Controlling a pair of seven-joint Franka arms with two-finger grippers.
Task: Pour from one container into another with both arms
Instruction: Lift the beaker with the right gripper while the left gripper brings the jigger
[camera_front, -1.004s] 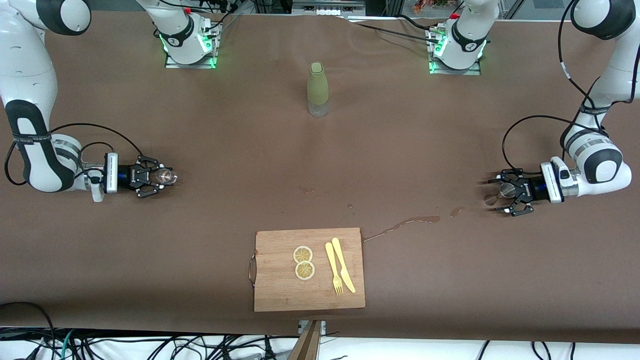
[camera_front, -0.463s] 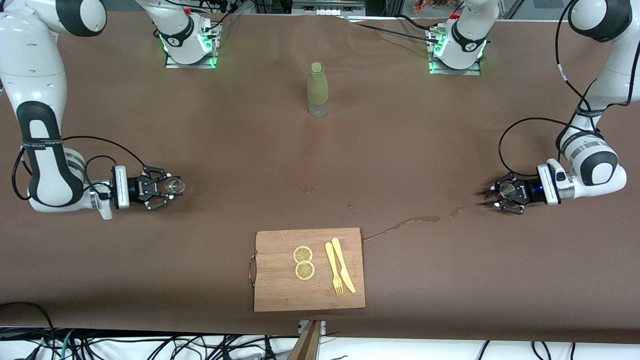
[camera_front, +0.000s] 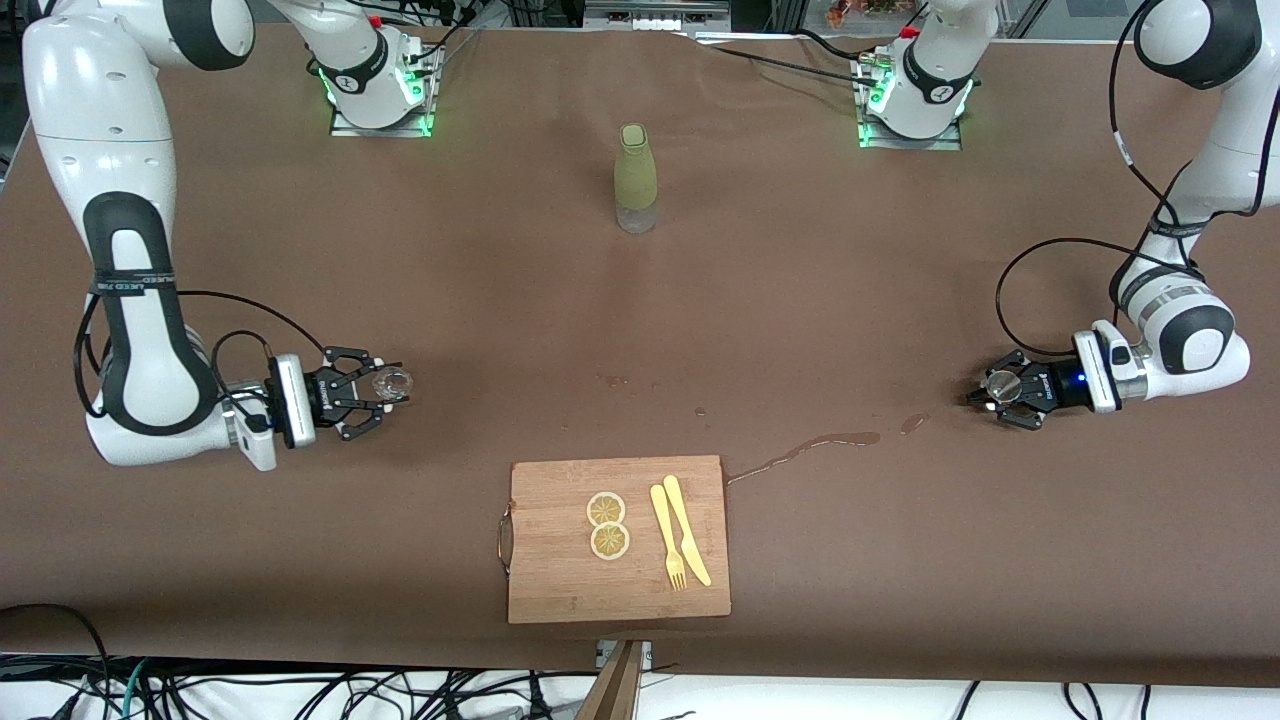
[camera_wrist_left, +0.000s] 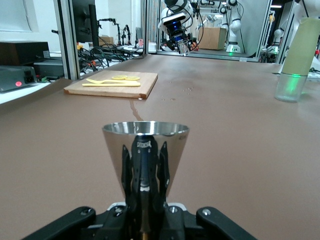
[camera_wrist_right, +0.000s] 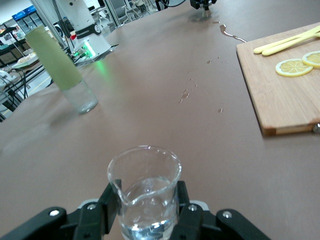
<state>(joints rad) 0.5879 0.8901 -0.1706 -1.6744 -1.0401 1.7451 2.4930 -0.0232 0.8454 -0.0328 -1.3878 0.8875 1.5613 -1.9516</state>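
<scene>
Right pincer (camera_front: 375, 392) clamped on glass beaker (camera_front: 389, 381) with clear liquid, upright, over the desk (camera_front: 300, 560) at the right arm's end. Cutting board (camera_front: 560, 590) mid-desk near the front camera — lemon slices (camera_front: 607, 525), fork (camera_front: 667, 538) and knife (camera_front: 688, 529) on it. Left pincer (camera_front: 1003, 390) clamped on steel cup (camera_front: 1000, 383), upright — over the left arm's end.

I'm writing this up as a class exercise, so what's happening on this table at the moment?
Two arms are set up for a pour. The right claw grips a glass beaker partly filled with clear liquid, toward its end of the table. The left claw grips a metal cup toward the other end. They are far apart, with no pouring under way. A spill streak lies beside the cutting board.
</scene>
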